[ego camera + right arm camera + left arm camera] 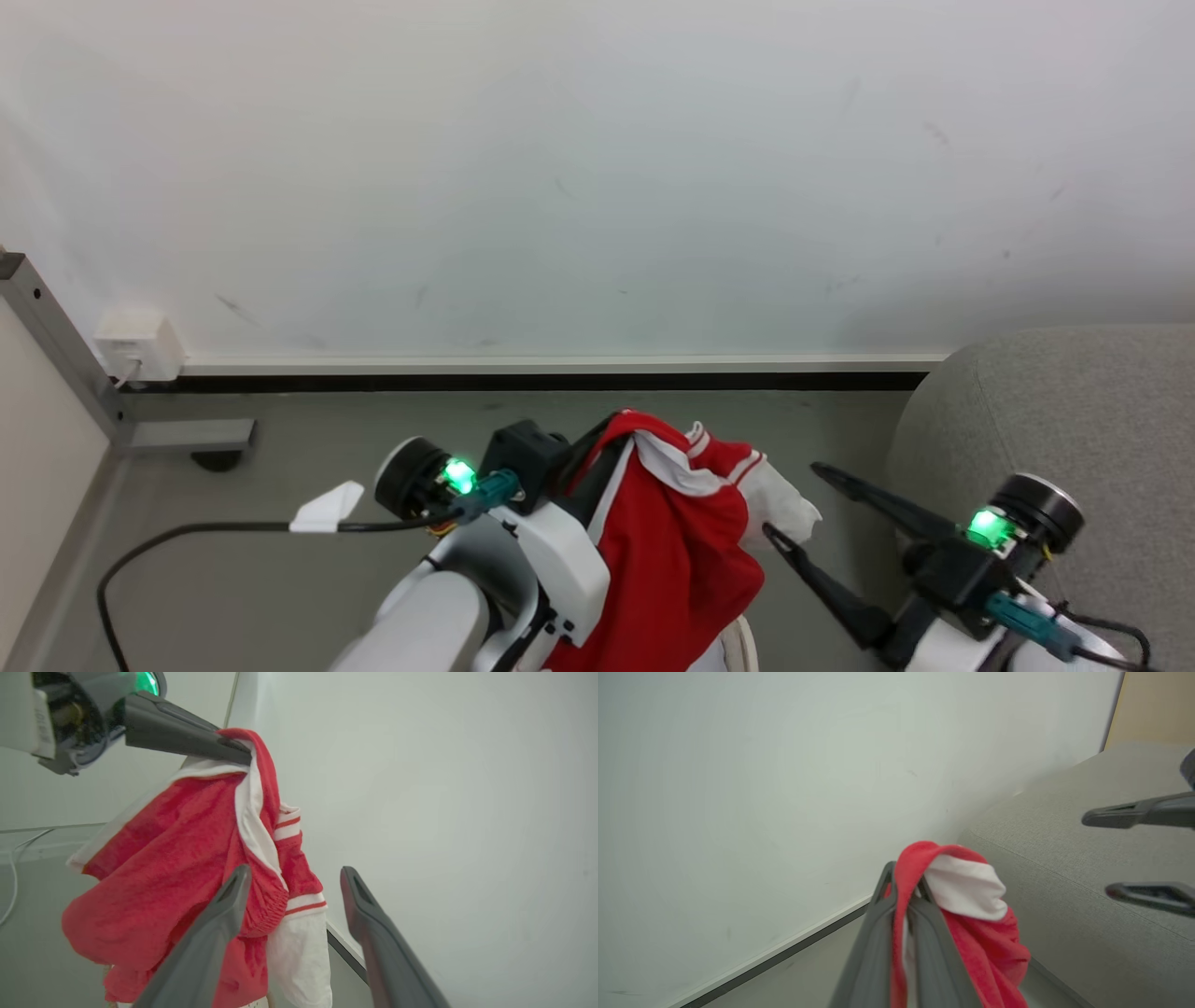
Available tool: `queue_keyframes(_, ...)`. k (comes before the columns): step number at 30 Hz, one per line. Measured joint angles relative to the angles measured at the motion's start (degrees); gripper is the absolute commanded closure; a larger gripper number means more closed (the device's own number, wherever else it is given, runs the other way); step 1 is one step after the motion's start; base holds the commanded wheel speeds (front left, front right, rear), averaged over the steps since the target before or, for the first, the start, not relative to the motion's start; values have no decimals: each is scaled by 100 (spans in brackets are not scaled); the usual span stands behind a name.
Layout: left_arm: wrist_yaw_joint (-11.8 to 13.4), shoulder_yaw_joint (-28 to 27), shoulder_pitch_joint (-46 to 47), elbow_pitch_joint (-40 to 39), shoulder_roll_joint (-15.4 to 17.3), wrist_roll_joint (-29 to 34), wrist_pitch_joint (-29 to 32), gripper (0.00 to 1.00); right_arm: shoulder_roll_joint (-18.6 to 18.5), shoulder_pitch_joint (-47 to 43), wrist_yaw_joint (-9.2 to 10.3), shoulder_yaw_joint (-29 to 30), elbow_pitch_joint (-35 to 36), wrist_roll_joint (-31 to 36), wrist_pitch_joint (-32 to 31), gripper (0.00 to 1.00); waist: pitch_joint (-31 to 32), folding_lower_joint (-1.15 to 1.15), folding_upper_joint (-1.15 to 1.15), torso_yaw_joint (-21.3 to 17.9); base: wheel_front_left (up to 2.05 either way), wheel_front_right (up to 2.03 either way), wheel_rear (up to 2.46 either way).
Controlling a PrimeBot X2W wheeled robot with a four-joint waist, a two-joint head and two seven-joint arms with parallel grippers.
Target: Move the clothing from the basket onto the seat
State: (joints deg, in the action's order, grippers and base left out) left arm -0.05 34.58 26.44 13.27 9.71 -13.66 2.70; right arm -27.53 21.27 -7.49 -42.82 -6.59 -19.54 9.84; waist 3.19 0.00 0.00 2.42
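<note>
The red clothing (672, 551) with white panels and stripe trim hangs in the air from my left gripper (605, 441), which is shut on its upper fold. In the left wrist view the left gripper (903, 879) pinches the clothing (985, 947) between its closed fingers. To the right, my right gripper (794, 500) stands open beside the hanging cloth, nothing between its fingers. From the right wrist, the right gripper (295, 870) is open in front of the clothing (177, 849). The grey seat (1074, 411) rises at the right, beside the right arm. A thin pale sliver of the basket (744, 644) shows below the clothing.
A white wall with a dark baseboard (560, 381) runs across ahead. At the left stand a wall socket box (138, 343), a grey metal frame leg (56, 345) and a black cable (187, 530) hanging from my left arm above the grey floor.
</note>
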Motion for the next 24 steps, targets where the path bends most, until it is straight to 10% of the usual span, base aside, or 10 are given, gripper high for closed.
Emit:
queue_keyframes(16, -299, 568, 114, -87, -326, -15, 78, 100, 88, 1967, -1, -2658, -1860, -998, 37, 0, 164, 0, 0, 186, 0, 0, 0)
queue_keyframes(24, -378, 789, 192, -65, -487, -164, 85, 100, 532, 2207, -1, -3022, -2409, -1549, 258, 0, 202, 0, 0, 288, 0, 0, 0)
